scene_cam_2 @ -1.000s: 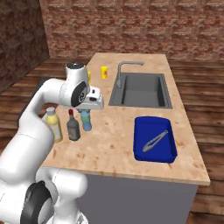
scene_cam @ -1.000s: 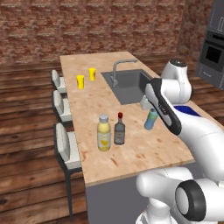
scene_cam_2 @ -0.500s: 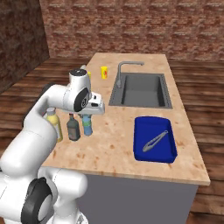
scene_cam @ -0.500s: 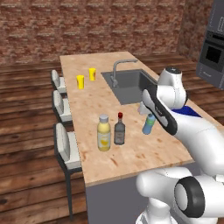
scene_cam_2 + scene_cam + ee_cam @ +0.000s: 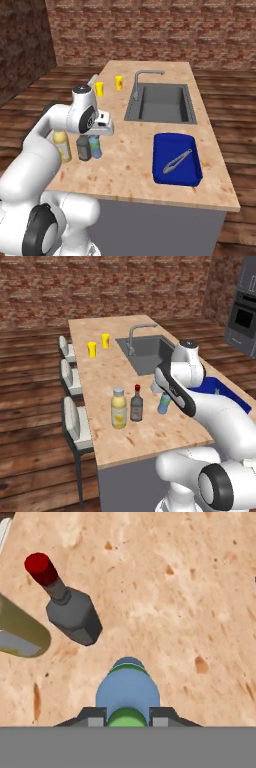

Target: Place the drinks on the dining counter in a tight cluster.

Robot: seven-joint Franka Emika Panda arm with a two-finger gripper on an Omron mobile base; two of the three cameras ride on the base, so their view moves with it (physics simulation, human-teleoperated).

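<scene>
Blue bottle (image 5: 128, 691) now lower, between claw (image 5: 128, 716) fingers.

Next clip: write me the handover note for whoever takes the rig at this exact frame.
Gripper: fingers on either side of the blue bottle, apparently shut on it.
Yellow bottle and red-capped dark bottle stand upright side by side on the dining counter.
The blue bottle is right of the dark one in the left base view, with a small gap between them.
Done: two bottles clustered.
Left: set the blue bottle close beside them, release, withdraw.
</scene>
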